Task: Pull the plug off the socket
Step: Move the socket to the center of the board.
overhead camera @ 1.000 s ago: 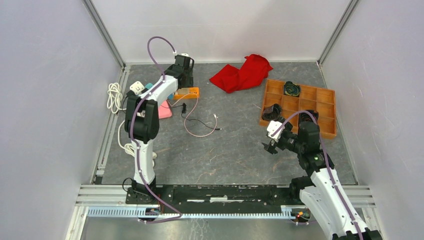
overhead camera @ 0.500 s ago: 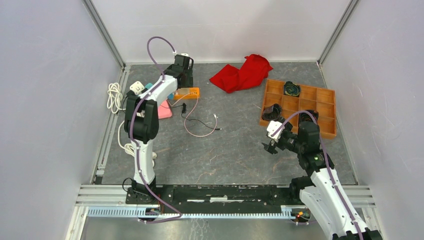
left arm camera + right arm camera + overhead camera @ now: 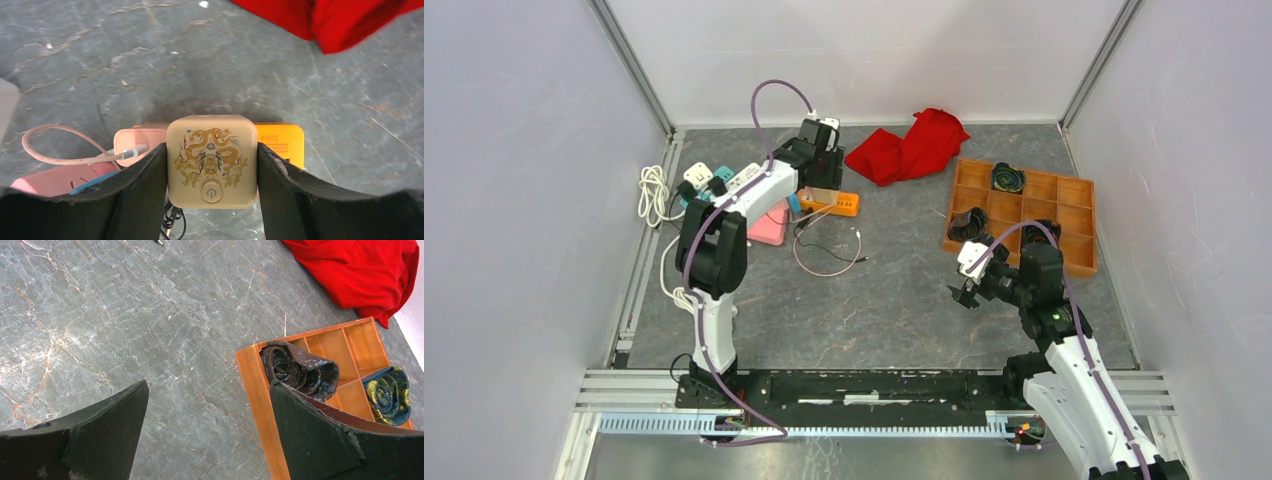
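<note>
Rightward since a second ago: in the top view the left gripper (image 3: pixel 821 188) has swung away from the wall, and the orange box (image 3: pixel 842 204) has shifted with it, now lying nearer the red cloth (image 3: pixel 909 145).

At the left wrist, both fingers press the sides of a cream plug (image 3: pixel 212 160) with a dragon print. Behind it sit that box and a pink adapter (image 3: pixel 139 145).

At the right wrist, the right gripper (image 3: pixel 210 440) is spread wide over bare table, beside the wooden tray (image 3: pixel 252 390).

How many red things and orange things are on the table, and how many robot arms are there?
Red: 1, the red cloth
Orange: 2, the orange tray and the orange box
Robot arms: 2, the left arm and the right arm
Total: 5
</note>
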Robot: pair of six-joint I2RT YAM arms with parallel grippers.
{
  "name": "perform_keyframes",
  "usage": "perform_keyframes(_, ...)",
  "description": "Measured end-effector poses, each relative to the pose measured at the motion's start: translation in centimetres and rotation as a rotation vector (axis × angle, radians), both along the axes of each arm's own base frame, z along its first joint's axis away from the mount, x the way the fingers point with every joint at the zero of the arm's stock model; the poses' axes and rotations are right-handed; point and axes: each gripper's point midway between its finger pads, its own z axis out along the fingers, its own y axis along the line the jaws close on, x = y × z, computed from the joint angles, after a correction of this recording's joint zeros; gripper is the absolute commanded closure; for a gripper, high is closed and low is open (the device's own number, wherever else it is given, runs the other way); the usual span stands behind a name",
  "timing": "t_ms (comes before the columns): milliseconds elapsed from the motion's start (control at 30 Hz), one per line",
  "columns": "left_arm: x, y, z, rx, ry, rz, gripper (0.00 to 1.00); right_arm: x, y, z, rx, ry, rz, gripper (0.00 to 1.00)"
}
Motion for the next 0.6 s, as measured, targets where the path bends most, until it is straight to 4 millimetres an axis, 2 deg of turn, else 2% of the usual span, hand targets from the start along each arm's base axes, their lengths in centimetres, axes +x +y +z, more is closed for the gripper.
perform_keyframes(133, -1.7, -2.0, 0.2, -0.035, -0.001, -0.076, 0.98, 0.0, 0.0, 0.0, 0.000, 0.001, 0.000, 0.02)
perform_keyframes(600, -6.1, -5.2, 0.6, -0.150, -0.090, -0.274, 0.98, 0.0, 0.1, -0.6, -0.004, 0.027, 0.005, 0.02)
